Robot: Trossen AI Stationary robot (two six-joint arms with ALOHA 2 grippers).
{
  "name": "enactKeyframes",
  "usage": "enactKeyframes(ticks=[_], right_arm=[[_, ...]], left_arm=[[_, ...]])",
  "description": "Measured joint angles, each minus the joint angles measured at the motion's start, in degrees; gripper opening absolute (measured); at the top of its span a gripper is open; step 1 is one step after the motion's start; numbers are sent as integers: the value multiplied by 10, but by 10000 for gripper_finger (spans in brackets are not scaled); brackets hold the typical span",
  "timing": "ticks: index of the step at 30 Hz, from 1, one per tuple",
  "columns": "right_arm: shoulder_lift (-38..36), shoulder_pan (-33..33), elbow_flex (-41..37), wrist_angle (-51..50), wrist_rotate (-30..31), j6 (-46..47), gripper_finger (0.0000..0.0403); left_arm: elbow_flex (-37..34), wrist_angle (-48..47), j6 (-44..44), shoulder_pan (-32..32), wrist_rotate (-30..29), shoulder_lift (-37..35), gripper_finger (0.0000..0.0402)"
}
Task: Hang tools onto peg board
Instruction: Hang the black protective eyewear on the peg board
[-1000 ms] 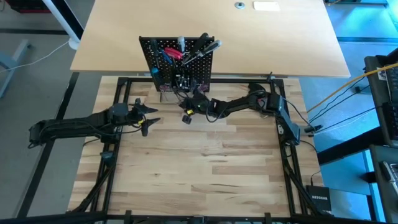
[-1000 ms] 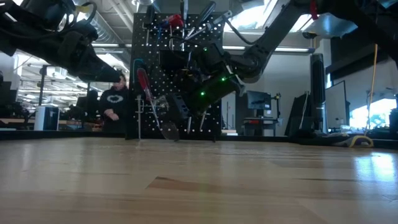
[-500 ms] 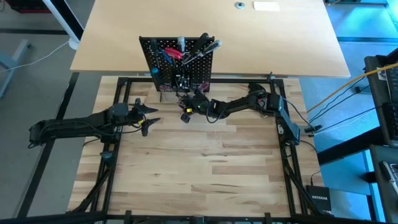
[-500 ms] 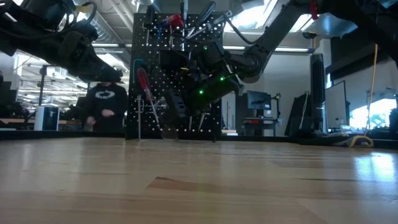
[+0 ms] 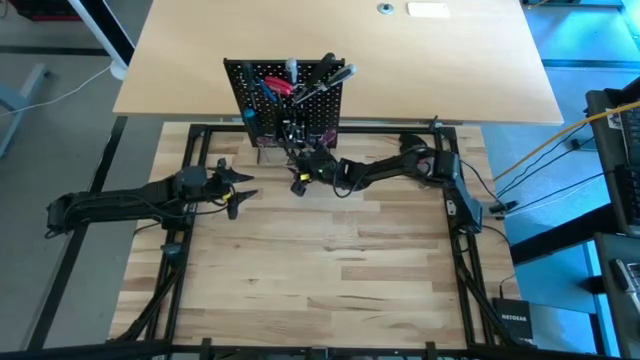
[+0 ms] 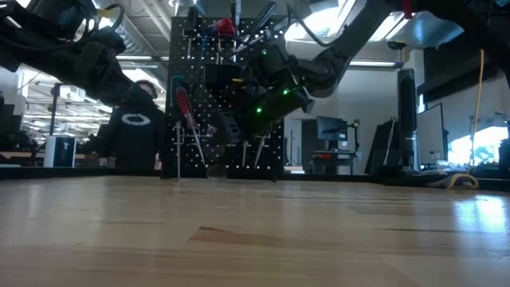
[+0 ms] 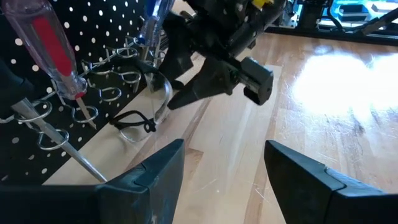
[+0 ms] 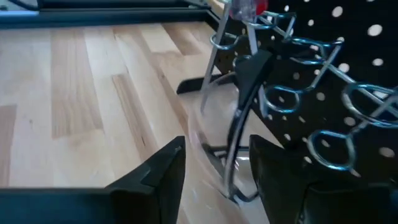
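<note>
**benchrat:** High view has the peg board (image 5: 288, 103) standing at the far edge of the slatted table (image 5: 330, 290), a bit left of centre, with tools (image 5: 300, 85) already hung all over it. The right gripper (image 5: 303, 168) is right at the foot of the board, arm stretched in from the right. The left gripper (image 5: 238, 188) sits off to the left, well clear of the board.

**pegfan:** Fingers?

**benchrat:** Left ones are spread wide with nothing between them, easy to see in its wrist view (image 7: 221, 171). Right ones are parted too (image 8: 214, 165); a clear pair of safety glasses (image 8: 233, 137) with dark arms hangs off the board's wire rings just in front of them. Looks like they aren't clamping it, but that view is cramped, so I wouldn't swear to it.

**pegfan:** Anything else on the board?

**benchrat:** A red-handled screwdriver (image 7: 53, 50) sits in a ring, shaft pointing down. In the low view a person (image 6: 131, 131) in a dark top stands behind the table.
</note>
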Motion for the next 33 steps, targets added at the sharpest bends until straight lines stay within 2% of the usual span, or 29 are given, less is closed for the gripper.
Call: enactKeyframes(ticks=[7,11,18,24,28,33], right_arm=[[-29,3,0,-65,1,-8,177],[-35,3,0,-94,-21,-9,177],[-26,3,0,-63,-25,-9,177],[-17,3,0,-49,-26,-45,175],[-17,-1,0,-31,-39,-54,142],[-13,-8,1,-34,-54,-50,70]], left_arm=[[0,0,0,0,0,0,210],[0,0,0,0,1,0,210],[0,0,5,0,2,0,210],[0,1,7,0,2,0,210],[0,4,8,0,2,0,210],[0,5,8,0,2,0,210]])
